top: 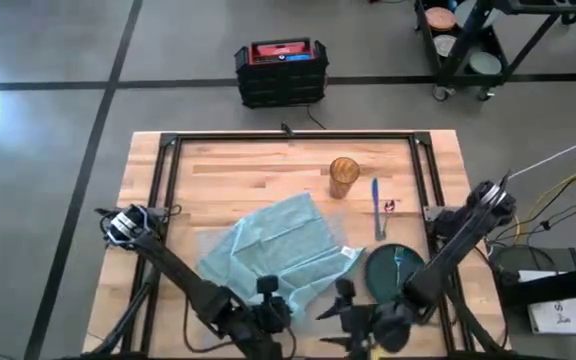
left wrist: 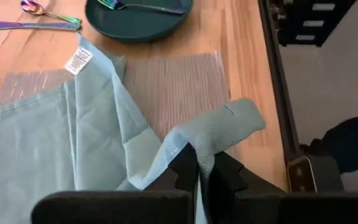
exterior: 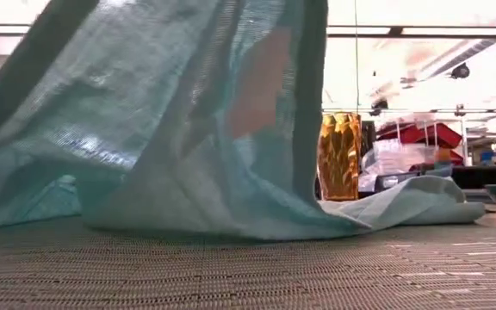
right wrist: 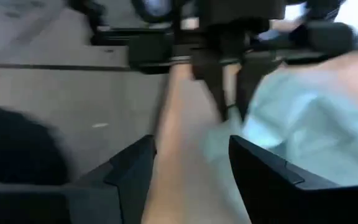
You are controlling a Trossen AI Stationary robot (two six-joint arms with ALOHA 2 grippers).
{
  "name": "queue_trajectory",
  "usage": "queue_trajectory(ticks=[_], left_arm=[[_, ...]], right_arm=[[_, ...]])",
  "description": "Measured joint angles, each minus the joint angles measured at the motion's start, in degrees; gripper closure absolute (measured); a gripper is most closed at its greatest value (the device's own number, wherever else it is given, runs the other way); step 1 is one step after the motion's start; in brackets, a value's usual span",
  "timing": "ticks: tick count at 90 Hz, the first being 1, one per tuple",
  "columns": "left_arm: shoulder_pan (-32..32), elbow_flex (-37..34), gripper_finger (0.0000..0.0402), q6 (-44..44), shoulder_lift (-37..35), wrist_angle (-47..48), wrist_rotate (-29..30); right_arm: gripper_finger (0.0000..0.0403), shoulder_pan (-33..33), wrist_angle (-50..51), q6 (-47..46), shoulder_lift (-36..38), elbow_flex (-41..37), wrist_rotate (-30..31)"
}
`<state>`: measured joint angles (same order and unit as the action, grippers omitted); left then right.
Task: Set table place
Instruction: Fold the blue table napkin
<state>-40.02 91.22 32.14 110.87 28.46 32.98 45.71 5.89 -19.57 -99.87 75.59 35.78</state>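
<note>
A light teal napkin [top: 268,250] lies rumpled over the grey woven placemat [left wrist: 179,87] in the middle of the wooden table [top: 238,165]. My left gripper [top: 268,295], at the napkin's near edge, is shut on it. In the low view the cloth [exterior: 162,112] rises off the placemat [exterior: 248,267] like a tent. My right gripper [top: 346,298] hovers open just right of the left one, near the table's near edge, holding nothing. The dark green plate [top: 396,268] sits on the table right of the placemat with a fork on it. My left gripper pinches a bunched fold of the napkin's near edge [left wrist: 211,146] between its two fingers; several layers seem gathered. That part is lifted off the placemat, while the rest of the cloth [left wrist: 55,143] slopes down slack and rests on the placemat and table.
An amber glass [top: 344,176] stands toward the far right of the table. A knife and spoon [top: 378,208] lie between it and the plate. Black frame rails [top: 288,138] run along the table's far and side edges. A black and red crate [top: 280,72] stands on the floor beyond.
</note>
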Motion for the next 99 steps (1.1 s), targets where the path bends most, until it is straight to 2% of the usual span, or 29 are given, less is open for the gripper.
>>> queue_trajectory(ticks=[10, 21, 40, 53, 73, 87, 99], left_arm=[[0.4, 0.0, 0.0402, 0.6, 0.0, -1.1, 0.0], [1.0, 0.0, 0.0402, 1.3, 0.0, -2.2, -0.1], [2.2, 0.0, 0.0402, 4.3, 0.0, -2.3, 0.0], [2.5, 0.0, 0.0402, 5.0, -0.1, -2.7, -0.1], [2.5, 0.0, 0.0402, 5.0, -0.2, -3.2, -0.3], [2.6, 0.0, 0.0402, 5.0, -0.2, -3.2, -0.8], [2.6, 0.0, 0.0402, 4.9, -0.2, -3.4, -0.8]], right_arm=[[0.0218, 0.8, 1.9, 1.7, -4.9, 2.8, 9.2], [0.0224, 0.9, 6.1, 2.2, -9.3, 6.4, 15.1], [0.0219, 0.9, 9.2, 1.9, -12.9, 11.4, 16.1], [0.0218, 0.9, 14.5, -3.1, -12.9, 11.4, 19.9], [0.0231, 0.4, 22.6, -9.5, -12.9, 11.4, 20.0], [0.0257, 0.4, 22.2, -8.7, -12.6, 12.2, 21.2], [0.0305, 0.4, 22.4, -6.8, -12.6, 12.5, 20.9]])
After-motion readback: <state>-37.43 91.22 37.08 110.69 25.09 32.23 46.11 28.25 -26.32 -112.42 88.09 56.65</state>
